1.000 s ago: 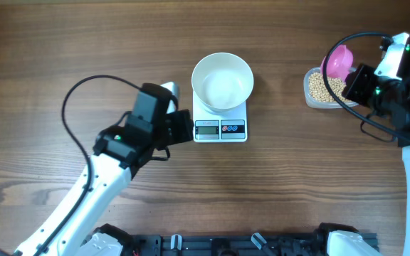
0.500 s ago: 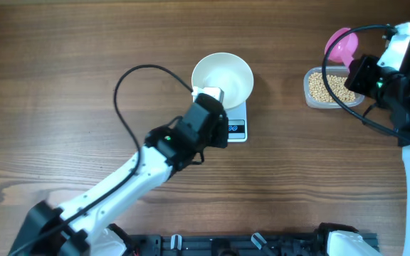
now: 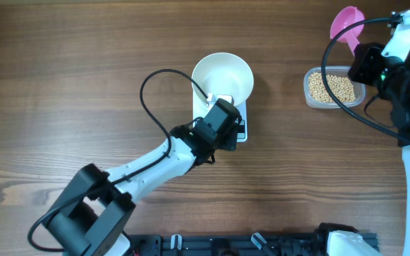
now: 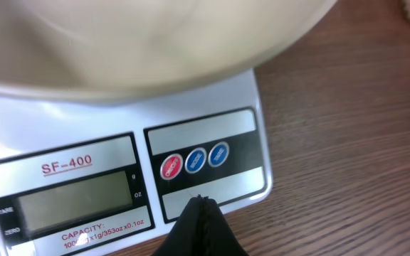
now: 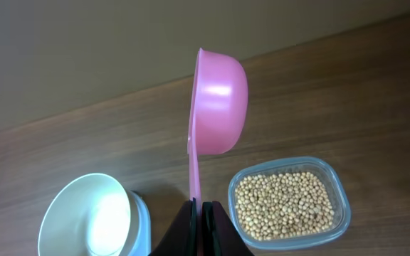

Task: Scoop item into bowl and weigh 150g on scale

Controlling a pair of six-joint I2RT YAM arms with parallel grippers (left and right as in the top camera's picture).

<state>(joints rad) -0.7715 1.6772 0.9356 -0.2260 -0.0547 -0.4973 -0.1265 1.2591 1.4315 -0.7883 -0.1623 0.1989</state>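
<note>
Wooden tabletop (image 3: 62, 64) is being occupied by the scale (image 4: 260, 92), the bowl (image 3: 223, 78) being carried on it. The left gripper (image 4: 199, 205) is being held closed and empty at the scale's button panel. Right of the scale, beans (image 3: 333, 87) are being kept in a clear tub (image 3: 310, 99), and a pink scoop (image 5: 219, 99) is being pinched by its handle in the right gripper (image 5: 198, 208).

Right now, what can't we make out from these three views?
- Scale display: overhead, left arm covers it; left wrist, no digits legible.
- Bowl: left wrist, cut off by top edge, inside unseen.
- Pink scoop in right claw: right wrist shows only its back; overhead too small to tell contents.
- Left claw: shut, but whether its tip touches the scale is unclear in either view.
</note>
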